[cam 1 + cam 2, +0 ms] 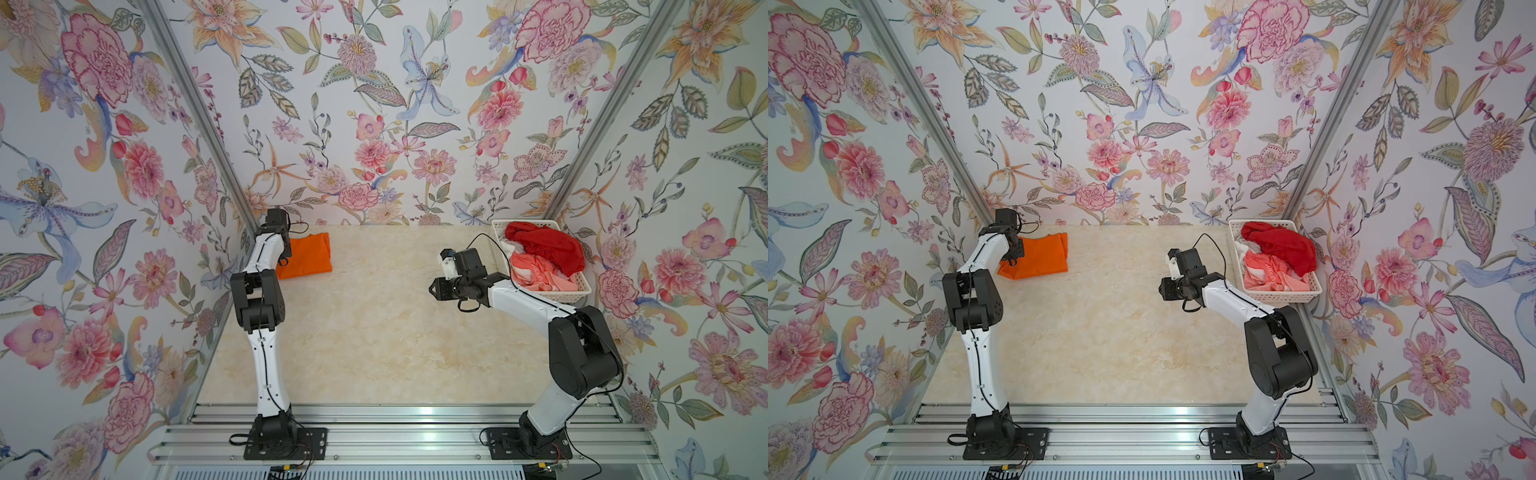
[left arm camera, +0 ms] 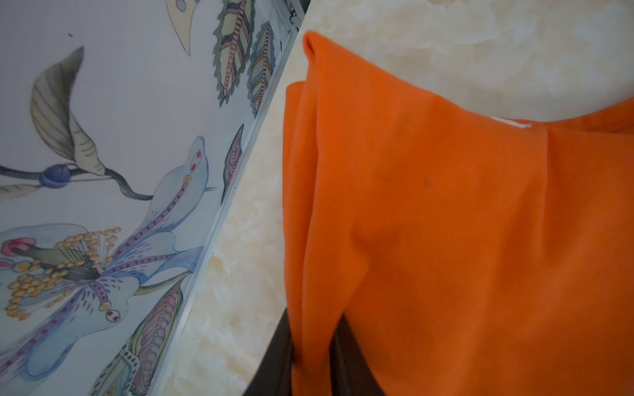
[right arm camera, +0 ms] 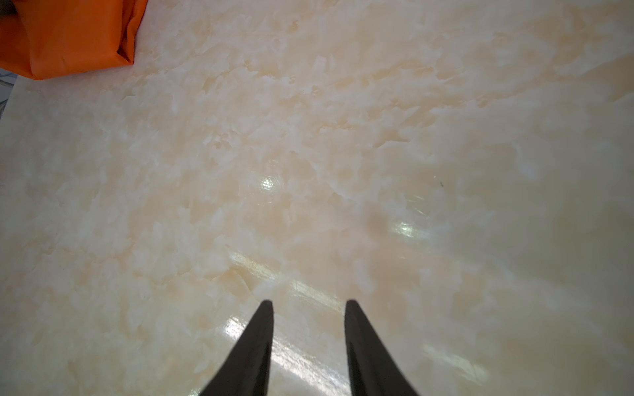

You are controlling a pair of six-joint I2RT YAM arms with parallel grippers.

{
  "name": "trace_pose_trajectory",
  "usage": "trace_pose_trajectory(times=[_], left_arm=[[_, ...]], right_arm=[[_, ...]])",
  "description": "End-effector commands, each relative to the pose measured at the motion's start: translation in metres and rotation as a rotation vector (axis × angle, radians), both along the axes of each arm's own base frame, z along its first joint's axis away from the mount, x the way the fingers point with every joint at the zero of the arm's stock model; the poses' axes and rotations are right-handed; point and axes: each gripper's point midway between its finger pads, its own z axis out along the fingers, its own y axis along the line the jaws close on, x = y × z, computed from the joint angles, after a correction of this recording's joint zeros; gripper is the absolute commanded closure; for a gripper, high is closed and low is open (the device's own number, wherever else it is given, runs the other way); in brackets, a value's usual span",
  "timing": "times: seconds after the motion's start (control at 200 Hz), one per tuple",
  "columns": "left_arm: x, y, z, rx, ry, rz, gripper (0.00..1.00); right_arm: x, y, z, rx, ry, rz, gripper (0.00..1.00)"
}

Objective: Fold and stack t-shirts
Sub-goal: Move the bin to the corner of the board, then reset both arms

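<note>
You see the orange tee (image 1: 309,255) folded into a rough rectangle, slightly rumpled, on the table (image 1: 374,332) at its far-left corner, with the white neck label (image 2: 511,122) showing at one edge. The deep red tee (image 1: 544,245) lies crumpled on top in the white basket (image 1: 552,296), far right, with the coral-pink-and-white tee (image 1: 536,276) bunched beneath it - both unfolded.

Both top views look from high above the front edge, steeply down and toward the back wall (image 1: 374,104), and take in the whole worktop (image 1: 374,332); they are nearly equal, only shifted a little sideways. The left wrist camera is very close to the orange t-shirt (image 2: 446,240), beside the side wall (image 2: 103,120). The right wrist camera looks past the right gripper (image 3: 308,303) onto bare worktop, quite near, and shares one corner of that t-shirt.
</note>
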Motion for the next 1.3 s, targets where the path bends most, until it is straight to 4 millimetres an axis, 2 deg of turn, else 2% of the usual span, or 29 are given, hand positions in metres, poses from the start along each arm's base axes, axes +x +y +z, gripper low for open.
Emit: trace_pose_trajectory(times=[0.0,0.1,0.21,0.27,0.335,0.42,0.53,0.645,0.71,0.77,0.805,0.835,0.89,0.9,0.95,0.955,0.995,1.01,1.055,1.09,1.115,1.14,1.155,1.23,1.295], left_arm=[[0.001,0.025,0.002,0.105,0.026,0.045,0.44],[0.002,0.044,0.007,0.106,-0.012,0.116,0.42],[-0.009,0.066,0.015,0.065,-0.065,0.219,0.24],[-0.013,0.064,0.023,0.036,-0.082,0.223,0.21],[-0.013,0.051,0.036,0.009,-0.097,0.187,0.20],[-0.013,0.022,0.058,-0.008,-0.107,0.099,0.20],[-0.014,-0.034,0.082,-0.073,-0.127,-0.040,0.21],[-0.026,-0.093,0.098,-0.169,-0.160,-0.150,0.27],[-0.033,-0.133,0.110,-0.244,-0.206,-0.245,0.29],[-0.047,-0.165,0.119,-0.241,-0.232,-0.328,0.29],[-0.056,-0.180,0.129,-0.204,-0.260,-0.367,0.29],[-0.068,-0.190,0.128,-0.142,-0.265,-0.392,0.29],[-0.085,-0.206,0.130,-0.012,-0.317,-0.442,0.28],[-0.088,-0.209,0.136,0.006,-0.344,-0.450,0.27],[-0.107,-0.218,0.122,0.064,-0.383,-0.499,0.26],[-0.107,-0.219,0.126,0.065,-0.400,-0.502,0.26],[-0.124,-0.219,0.114,0.061,-0.437,-0.507,0.23],[-0.129,-0.217,0.110,0.051,-0.452,-0.505,0.22],[-0.145,-0.208,0.100,0.047,-0.489,-0.475,0.21],[-0.161,-0.194,0.088,0.070,-0.496,-0.423,0.12],[-0.175,-0.184,0.078,0.096,-0.489,-0.388,0.06],[-0.184,-0.175,0.076,0.122,-0.505,-0.356,0.02],[-0.190,-0.170,0.076,0.137,-0.515,-0.340,0.02],[-0.205,-0.151,0.087,0.141,-0.602,-0.277,0.02],[-0.210,-0.134,0.078,0.080,-0.624,-0.231,0.02]], right_arm=[[0.001,0.006,-0.004,-0.014,0.018,0.002,0.63],[0.000,0.007,-0.005,-0.022,0.020,0.004,0.63],[-0.002,0.005,-0.003,-0.028,0.016,-0.002,0.63],[-0.002,0.004,-0.001,-0.031,0.008,-0.006,0.63],[-0.001,0.003,0.001,-0.029,0.000,-0.009,0.63],[0.000,0.004,0.002,-0.027,-0.004,-0.011,0.63],[-0.001,0.006,0.000,-0.023,-0.002,-0.009,0.63],[-0.001,0.006,0.003,-0.015,-0.018,-0.020,0.62],[-0.001,0.004,0.006,-0.013,-0.038,-0.032,0.62],[0.000,-0.001,0.012,-0.025,-0.070,-0.048,0.61],[0.001,-0.007,0.016,-0.044,-0.091,-0.068,0.61],[0.002,-0.015,0.019,-0.071,-0.113,-0.093,0.60],[0.005,-0.035,0.025,-0.150,-0.179,-0.162,0.60],[0.005,-0.039,0.026,-0.168,-0.196,-0.181,0.60],[0.004,-0.060,0.035,-0.232,-0.287,-0.248,0.60],[0.003,-0.062,0.036,-0.237,-0.297,-0.253,0.60],[0.000,-0.077,0.045,-0.278,-0.388,-0.296,0.60],[-0.001,-0.084,0.049,-0.293,-0.422,-0.319,0.54],[-0.009,-0.105,0.060,-0.331,-0.516,-0.383,0.44],[-0.015,-0.122,0.071,-0.352,-0.586,-0.440,0.35],[-0.019,-0.135,0.077,-0.366,-0.629,-0.484,0.26],[-0.024,-0.147,0.082,-0.374,-0.665,-0.519,0.07],[-0.027,-0.154,0.085,-0.371,-0.686,-0.540,0.01],[-0.033,-0.186,0.077,-0.342,-0.691,-0.586,0.00],[-0.033,-0.216,0.057,-0.336,-0.619,-0.655,0.00]])
